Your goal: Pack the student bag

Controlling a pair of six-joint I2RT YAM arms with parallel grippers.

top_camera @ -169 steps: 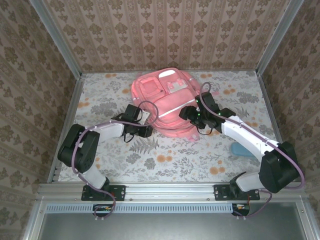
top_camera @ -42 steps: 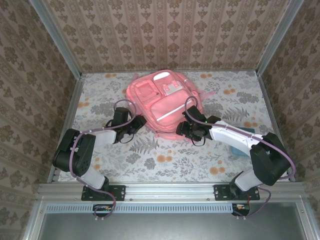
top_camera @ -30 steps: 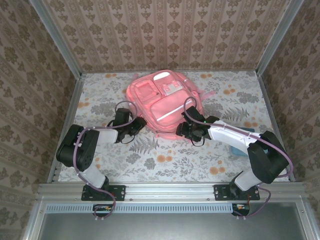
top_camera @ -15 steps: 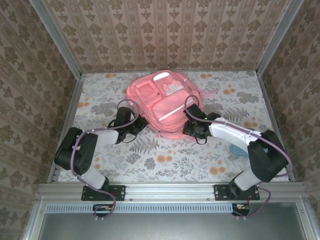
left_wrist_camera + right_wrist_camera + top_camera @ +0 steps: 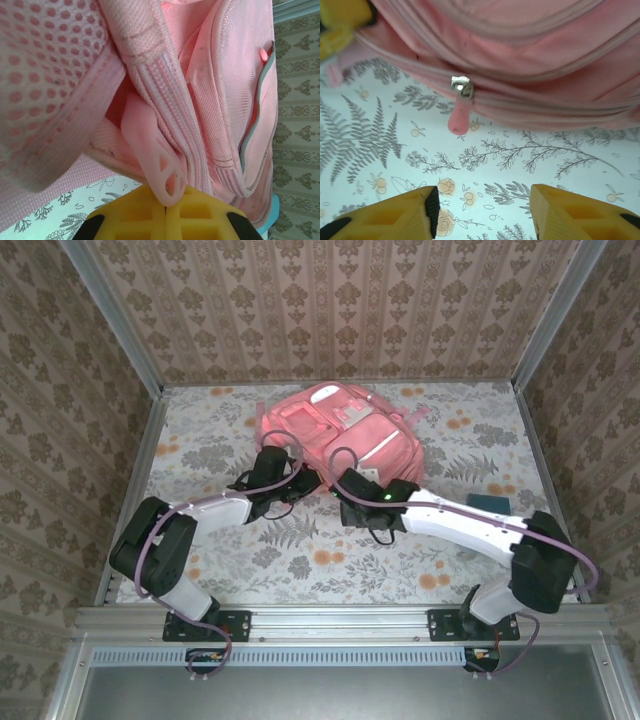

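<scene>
Top view: near edge of the student bag is hidden from you under both wrists. The teal case, right of centre, is half covered by the right arm.

Left wrist view: pull tab tip lies in plain view over the shut fingers of the left gripper. The mesh at upper left is blurred.

Right wrist view: the bag is cut off at the top edge.

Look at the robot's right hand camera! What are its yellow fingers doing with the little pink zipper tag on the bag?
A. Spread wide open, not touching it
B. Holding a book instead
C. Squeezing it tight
A: the right gripper has its yellow fingers wide apart, and the pink zipper tag hangs from the student bag beyond them, untouched.
</scene>
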